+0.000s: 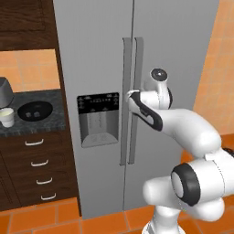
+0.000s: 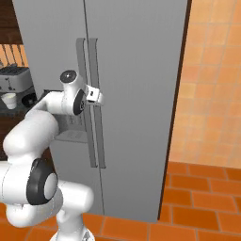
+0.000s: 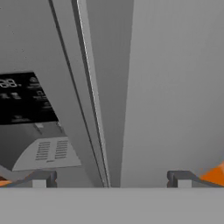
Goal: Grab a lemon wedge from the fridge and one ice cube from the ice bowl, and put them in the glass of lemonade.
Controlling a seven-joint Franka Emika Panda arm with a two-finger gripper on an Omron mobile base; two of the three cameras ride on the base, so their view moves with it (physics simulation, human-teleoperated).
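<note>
Gripper (image 3: 111,178) spread wide, nothing between the fingertips (image 3: 41,179), aimed at the fridge (image 1: 100,55) close up. Straddling the line of the handles (image 3: 89,109) in the hand view, one tip at 7 o'clock, the other at 5 o'clock; contact with a handle not yet clear. Seen from the right base view, hand (image 2: 94,97) just at the pair of long vertical handles (image 2: 92,70), about mid-height of the doors. Black dispenser panel (image 1: 98,103) at 9 o'clock of the hand in the left base view, on the left door.

Both doors shut, so lemon wedge hidden inside, place unknown. Farther out, at 9 o'clock in the left base view, dark counter (image 1: 50,123) with the black ice bowl (image 1: 34,110) and, just beside it, the glass of lemonade (image 1: 6,117). Toaster (image 2: 14,77) behind the glass in the right base view.

Judged progress: very early. Nothing fetched. Left to do: grip a handle, swing the door, take the wedge, take one ice cube, drop both in the glass.
</note>
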